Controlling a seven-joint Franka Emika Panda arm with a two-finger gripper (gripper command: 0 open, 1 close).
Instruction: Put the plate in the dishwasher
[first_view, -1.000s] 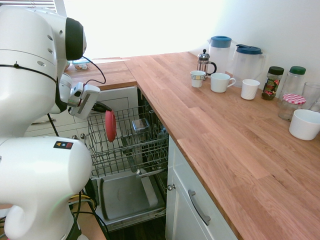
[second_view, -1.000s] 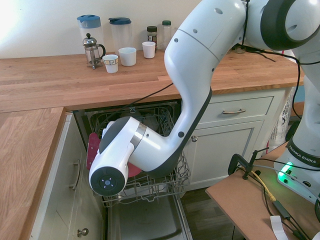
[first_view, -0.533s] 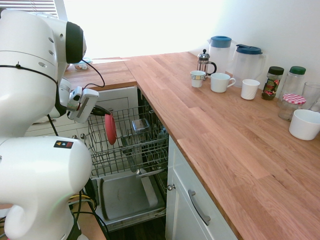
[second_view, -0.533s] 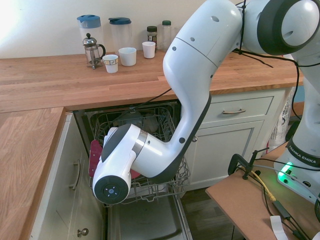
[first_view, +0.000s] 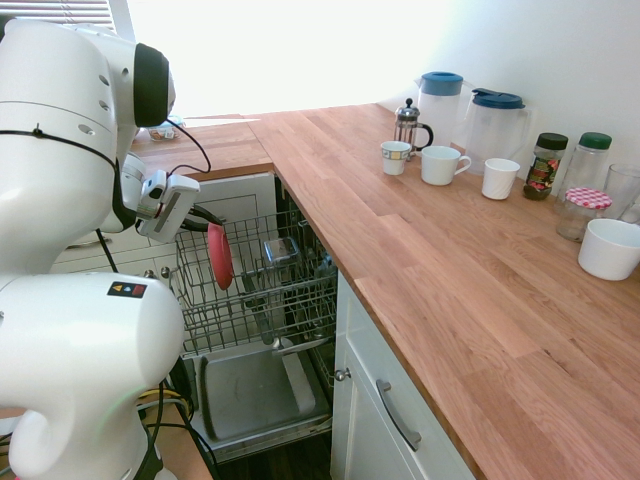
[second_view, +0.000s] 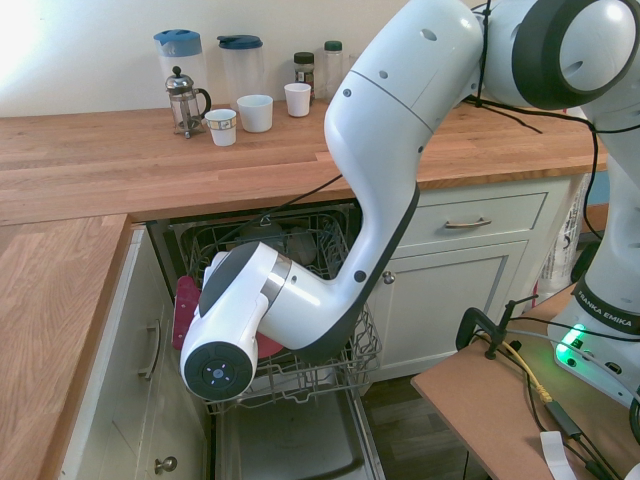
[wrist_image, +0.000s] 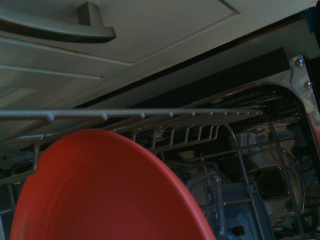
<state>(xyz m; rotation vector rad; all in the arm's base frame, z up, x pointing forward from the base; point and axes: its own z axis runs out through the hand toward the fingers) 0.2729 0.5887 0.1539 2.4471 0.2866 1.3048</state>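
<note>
One plate (first_view: 220, 256) is standing on edge in the dishwasher (first_view: 262, 290) rack, just ahead of my gripper (first_view: 203, 222); I am unable to tell whether it is pinching the rim.

Home kitchen, wooden worktop (first_view: 450, 260), dishwasher (first_view: 262, 290)

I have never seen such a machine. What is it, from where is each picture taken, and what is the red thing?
It is one white robot arm with a two-finger gripper. Two pictures come from cameras in the kitchen, on opposite sides of the arm; the third comes from a camera on its wrist. The red thing is a plate, standing on edge in the wire rack of the open dishwasher. The gripper is at the plate's upper edge; whether it grips the plate I cannot tell. On the wooden counter stand mugs, a coffee press, two jugs, jars and a white bowl.
</note>
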